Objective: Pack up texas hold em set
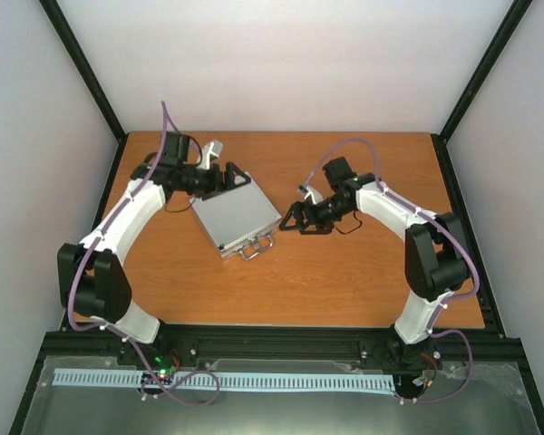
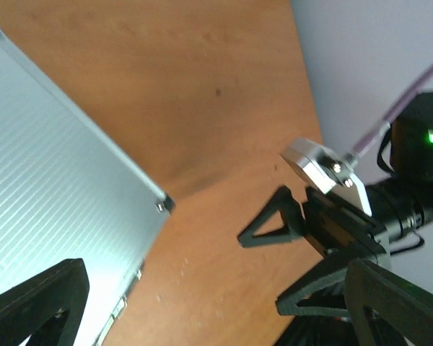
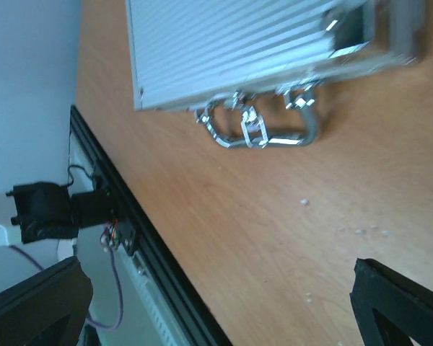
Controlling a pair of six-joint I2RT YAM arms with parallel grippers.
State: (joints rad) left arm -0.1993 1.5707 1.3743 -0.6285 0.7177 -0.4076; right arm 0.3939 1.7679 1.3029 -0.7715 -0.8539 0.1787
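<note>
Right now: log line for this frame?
case: closed, on table | left gripper: jaws open, at case | right gripper: jaws open, beside case

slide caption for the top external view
Closed silver case flat on the table, left claw and right claw open beside it.

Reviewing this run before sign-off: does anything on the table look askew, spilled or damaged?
The closed silver case sits diagonal to the edges of the table, its handle toward the near side. A few pale specks lie on the wood near the handle, too small to identify. No damage or spill shows.
</note>
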